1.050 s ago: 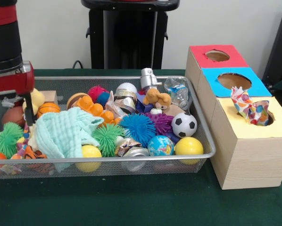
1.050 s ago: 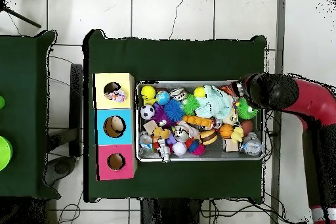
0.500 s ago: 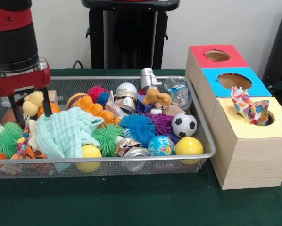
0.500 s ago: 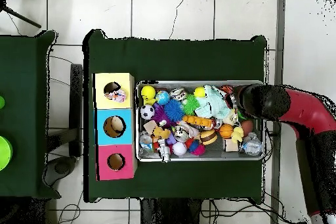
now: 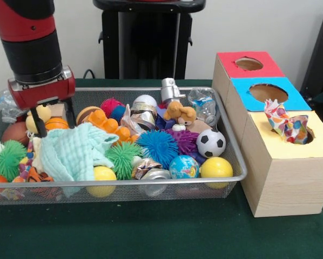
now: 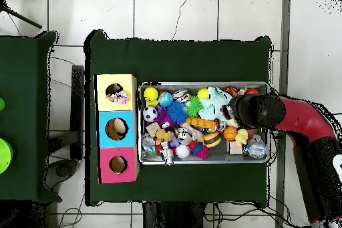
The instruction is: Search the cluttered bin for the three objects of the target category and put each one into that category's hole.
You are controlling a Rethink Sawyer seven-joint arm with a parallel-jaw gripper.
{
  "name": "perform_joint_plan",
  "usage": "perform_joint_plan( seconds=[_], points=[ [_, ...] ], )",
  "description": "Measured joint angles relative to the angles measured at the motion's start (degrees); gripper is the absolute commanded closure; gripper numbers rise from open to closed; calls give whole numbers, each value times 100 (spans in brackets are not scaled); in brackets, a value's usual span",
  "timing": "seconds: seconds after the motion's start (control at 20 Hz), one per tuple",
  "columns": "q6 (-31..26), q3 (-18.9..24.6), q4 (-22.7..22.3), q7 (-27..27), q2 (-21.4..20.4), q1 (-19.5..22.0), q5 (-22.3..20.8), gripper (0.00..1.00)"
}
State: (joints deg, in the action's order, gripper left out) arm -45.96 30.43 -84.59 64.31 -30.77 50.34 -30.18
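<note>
surface (image 5: 150,232) of dark green cloth carries a long wire bin (image 5: 150,181) and, to its right in the front view, a row of three wooden boxes with round holes. the yellow box (image 5: 286,178) stands nearest, with blue and red behind it. the hand (image 5: 57,129) hangs over the left end of the bin with its two fingers spread and nothing pinched between them. it is held just above a mint cloth (image 5: 75,154) and an orange ball (image 5: 54,124).

a crumpled patterned wrapper (image 5: 286,123) is seen wedged in the yellow hole, so crumpled wrappers are judged to be the target category, though this is not certain. two likely candidates are found mid-bin. a foil wrapper (image 5: 142,114) lies toward the far side between the orange rubber toy and the plush dog. a smaller foil scrap (image 5: 145,166) lies near the front rim beside the green spiky ball.

both are expected to be very light, thin and springy, and easily crushed but not fragile. the foil is likely to be slippery, so a raised fold or ridge should be pinched rather than a flat face. neighbouring balls may be dragged along or set rolling.
</note>
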Motion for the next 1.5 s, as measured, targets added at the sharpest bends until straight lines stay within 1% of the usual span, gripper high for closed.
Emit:
perform_joint_plan(
  seconds=[0.25,0.45,0.5,0.65,0.75,0.85,1.1,1.15,1.5],
  points=[
    [236,0,1,0,95,-17,1,0],
    [571,-1,33,0,305,-17,1,0],
    [779,0,63,0,468,-17,0,0],
    [959,-1,87,0,613,-17,-8,0],
    [1237,-1,124,0,849,-16,-9,0],
    [1387,-2,134,-1,991,-12,-9,0],
    [1431,-21,149,-1,1080,12,-7,0],
    [1431,-21,154,-1,1082,9,-8,100],
    [1552,-22,162,-1,1107,-12,-9,100]
  ],
)
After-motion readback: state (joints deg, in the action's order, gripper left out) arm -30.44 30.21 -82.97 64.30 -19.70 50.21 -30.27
